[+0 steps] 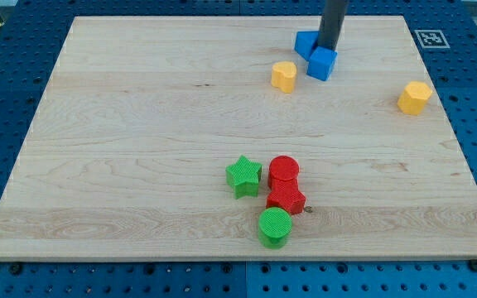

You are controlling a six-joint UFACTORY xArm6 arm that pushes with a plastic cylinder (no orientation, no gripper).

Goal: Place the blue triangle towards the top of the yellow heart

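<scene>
The yellow heart (284, 76) lies at the view's upper middle. Two blue blocks sit just up and to its right. The nearer one (322, 64) looks like a cube. The farther one (305, 43) is partly hidden by my rod, and its shape is hard to make out; it may be the blue triangle. My tip (328, 50) stands between the two blue blocks, touching or nearly touching both. The rod rises out of the view's top edge.
A second yellow block (414, 98), roughly hexagonal, lies at the view's right. A green star (243, 176), a red cylinder (284, 170), another red block (286, 199) and a green cylinder (275, 227) cluster at the lower middle. The wooden board (139, 149) rests on a blue perforated table.
</scene>
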